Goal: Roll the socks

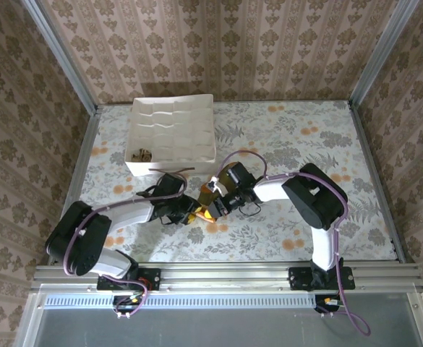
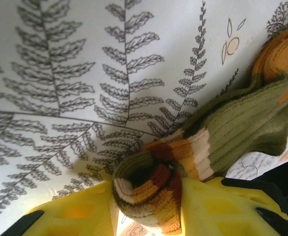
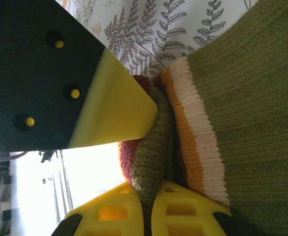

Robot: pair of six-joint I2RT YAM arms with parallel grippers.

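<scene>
A: Now, where is the olive sock?

B: It lies on the fern-printed surface near the middle, between the two arms and on the near side of the white tray.

A: State of the left gripper?

B: Its yellow fingers press on both sides of the striped cuff, which is rolled into a tight coil. The green leg runs away from the coil across the surface to an orange end.

A: And the right gripper?

B: Its fingers are closed almost together, pinching a thin fold of olive knit just beside the cuff stripes. One finger of the left gripper sits close above that pinch.

A: Contents of the tray?

B: A small brown item sits in a front-left compartment; I cannot tell what it is
</scene>
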